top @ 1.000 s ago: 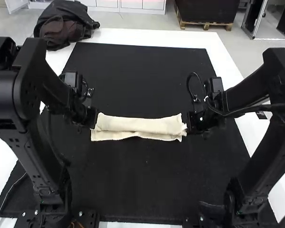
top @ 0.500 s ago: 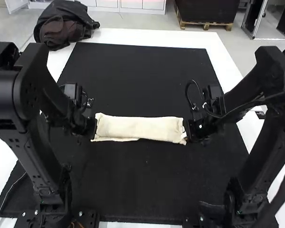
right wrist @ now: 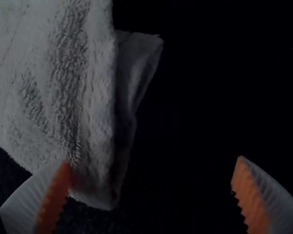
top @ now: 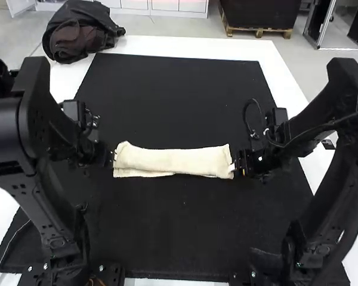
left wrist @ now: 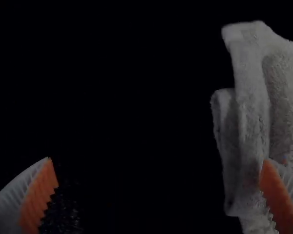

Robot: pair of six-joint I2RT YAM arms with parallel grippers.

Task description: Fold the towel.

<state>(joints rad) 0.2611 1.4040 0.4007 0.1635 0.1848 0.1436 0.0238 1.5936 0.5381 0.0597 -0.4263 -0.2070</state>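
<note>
High view: just backed left hand [top: 113, 157] and right hand [top: 235, 167] outward from the ends of the folded towel [top: 176, 161], mid-worktop [top: 227, 45]. Left wrist view: spread wide, gripping nothing. Right wrist view: likewise wide, empty. Probably finished releasing this fold; may need squaring at uneven ends.

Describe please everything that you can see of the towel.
The towel is cream-coloured, and its cloth looks soft and fuzzy. It lies crosswise on the black mat, folded into a long, narrow strip, with a lower layer showing along part of its near edge. The left tool and the right tool stand open at its short ends; I cannot tell if a finger touches it.
</note>
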